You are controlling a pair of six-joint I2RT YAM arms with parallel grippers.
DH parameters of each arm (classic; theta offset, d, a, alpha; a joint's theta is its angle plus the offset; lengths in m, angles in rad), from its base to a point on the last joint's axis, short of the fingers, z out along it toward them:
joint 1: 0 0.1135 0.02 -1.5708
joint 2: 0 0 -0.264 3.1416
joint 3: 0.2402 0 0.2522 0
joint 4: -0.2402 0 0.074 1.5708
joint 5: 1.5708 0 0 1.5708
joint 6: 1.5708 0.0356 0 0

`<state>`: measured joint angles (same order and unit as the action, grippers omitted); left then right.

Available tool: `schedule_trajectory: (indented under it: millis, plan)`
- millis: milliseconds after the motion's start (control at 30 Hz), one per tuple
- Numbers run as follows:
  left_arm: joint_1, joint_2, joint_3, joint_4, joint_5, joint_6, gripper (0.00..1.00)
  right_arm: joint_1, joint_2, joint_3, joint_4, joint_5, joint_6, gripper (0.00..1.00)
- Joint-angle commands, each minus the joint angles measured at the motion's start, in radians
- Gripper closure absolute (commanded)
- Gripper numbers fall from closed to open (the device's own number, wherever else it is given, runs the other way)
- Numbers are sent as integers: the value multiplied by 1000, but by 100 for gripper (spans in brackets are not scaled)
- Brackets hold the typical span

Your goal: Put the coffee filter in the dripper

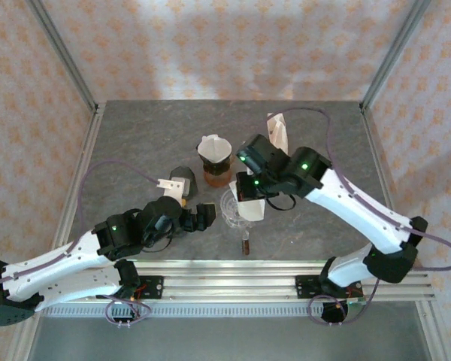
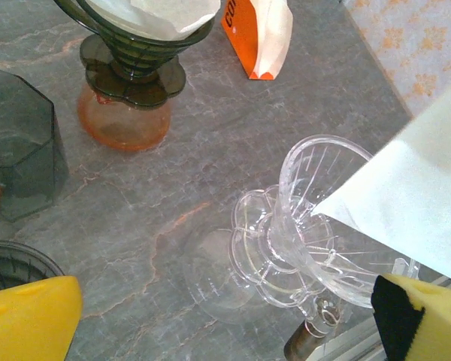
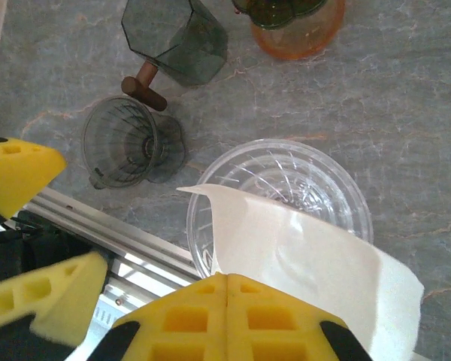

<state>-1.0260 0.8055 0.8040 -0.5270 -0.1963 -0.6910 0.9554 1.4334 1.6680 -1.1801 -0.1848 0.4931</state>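
currently white paper filter point(image 3: 308, 256) flat, creased, tip over clear ribbed dripper point(image 3: 316, 177)

Counting now: three drippers on the bench point(image 1: 135, 135), namely a clear dripper point(image 3: 286, 162), a green dripper point(image 2: 131, 60) and a smoky dripper point(image 3: 124, 143). Two filters: a flat filter point(image 3: 308, 263) and an opened filter point(image 2: 158, 15). One orange jar point(image 2: 124, 120). One dark cup point(image 3: 173, 34). One filter pack point(image 2: 263, 37).

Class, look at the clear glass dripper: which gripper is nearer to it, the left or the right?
Right. The right gripper, shut on the white filter, hangs just above the clear dripper at its rim. The left gripper stands open off to the dripper's left.
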Motion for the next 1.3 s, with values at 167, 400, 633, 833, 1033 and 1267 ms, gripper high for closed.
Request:
schedule_trajectory:
  millis: [167,400,633,833,1033,1267]
  plan:
    - [0,-18,-6,13,8,-7,0,5,108,22,-11,-8,-26,100]
    - [1,-28,-6,26,19,-8,0,6,125,-54,54,5,-4,100]
    - [1,-4,18,32,39,-9,0,6,89,-107,91,29,-5,79]
    - [0,36,67,33,68,7,6,6,-40,-162,151,90,10,58]
    - [-3,180,195,-36,106,63,33,6,-184,-271,200,173,29,52]
    - [-11,341,299,-140,61,88,44,5,-241,-373,181,255,33,52]
